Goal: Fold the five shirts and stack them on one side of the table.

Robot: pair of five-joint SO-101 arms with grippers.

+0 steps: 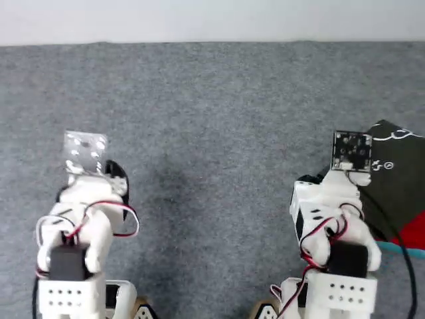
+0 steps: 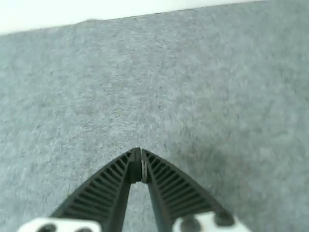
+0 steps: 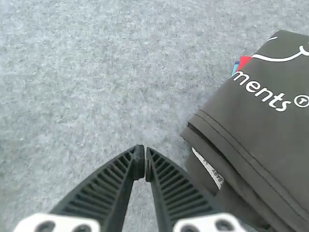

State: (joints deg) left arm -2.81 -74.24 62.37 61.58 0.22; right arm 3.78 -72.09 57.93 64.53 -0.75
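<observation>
Examining the high view, we find a desk (image 1: 212, 100) covered in a grey, felt-like surface, with a white wall (image 1: 212, 20) along its far edge. Two arms stand at the near edge, well apart: the left arm (image 1: 80, 226) and the right arm (image 1: 332, 226), each white with red, black and white wiring. We record the left claw (image 2: 140, 164) as closed, its two ribbed black fingers meeting at the tips, gripping nothing and poised over bare grey surface. We record the right claw (image 3: 145, 162) likewise as closed, its tips together and with nothing between them. The stack of folded shirts (image 1: 398, 193) lies at the right-hand side of the desk, beside the right arm and partly cut off by the edge of the view. A black shirt (image 3: 260, 130) with white print (image 3: 265, 94) forms the top of the stack, and its folded hems show as stitched layers at the nearest corner. A white label (image 3: 210, 169) protrudes from a lower fold. Beneath the black shirt we note a red layer (image 1: 415, 232) and a teal edge (image 1: 412, 251). The right claw sits just beside the nearest corner of the stack, apart from it. We cannot tell how many shirts the stack contains.
</observation>
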